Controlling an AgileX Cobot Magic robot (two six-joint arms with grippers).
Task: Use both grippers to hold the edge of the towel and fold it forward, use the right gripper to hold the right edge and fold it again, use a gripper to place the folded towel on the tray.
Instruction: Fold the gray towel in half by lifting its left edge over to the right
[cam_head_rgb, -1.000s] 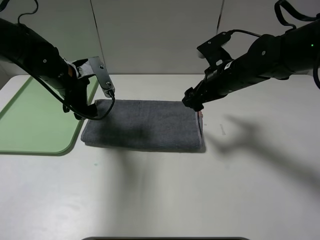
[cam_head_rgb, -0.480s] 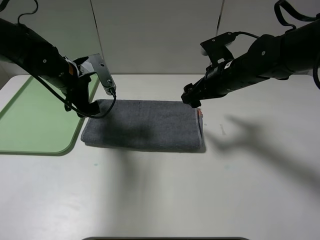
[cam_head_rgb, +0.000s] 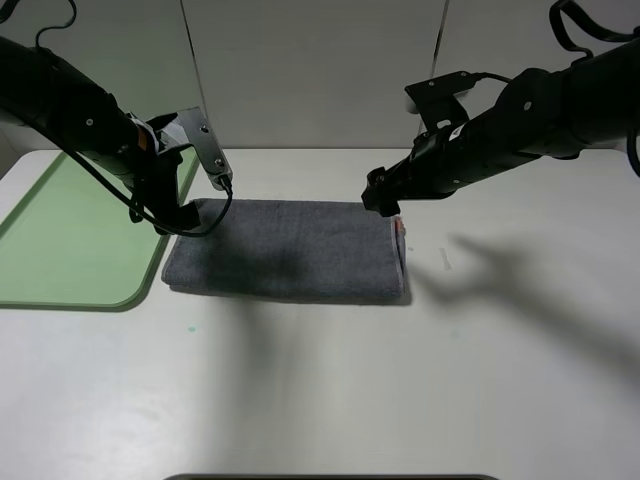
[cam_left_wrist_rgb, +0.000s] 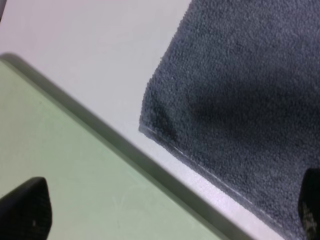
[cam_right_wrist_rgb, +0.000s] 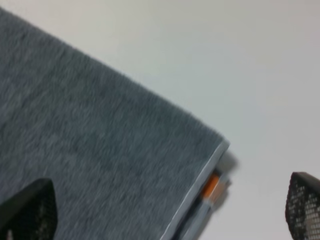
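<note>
The dark grey towel (cam_head_rgb: 285, 250) lies folded into a long strip on the white table, just right of the pale green tray (cam_head_rgb: 60, 240). An orange bit (cam_head_rgb: 400, 228) shows at its right end. My left gripper (cam_head_rgb: 190, 205) hovers open over the towel's far left corner, holding nothing. My right gripper (cam_head_rgb: 380, 203) hovers open over the far right corner, also holding nothing. The left wrist view shows the towel (cam_left_wrist_rgb: 240, 90), its pale hem (cam_left_wrist_rgb: 200, 166) and the tray (cam_left_wrist_rgb: 60, 165). In the right wrist view, the towel (cam_right_wrist_rgb: 90, 150) corner and orange band (cam_right_wrist_rgb: 211, 186) lie between black fingertips (cam_right_wrist_rgb: 30, 210).
The white table (cam_head_rgb: 330, 390) stretches in front of the towel and to its right. A pale wall stands behind the table. The tray reaches the table's left edge, and its rim runs close to the towel's left end.
The right gripper has turned a little above the towel's right corner. The left gripper has barely moved. The towel has not moved.
</note>
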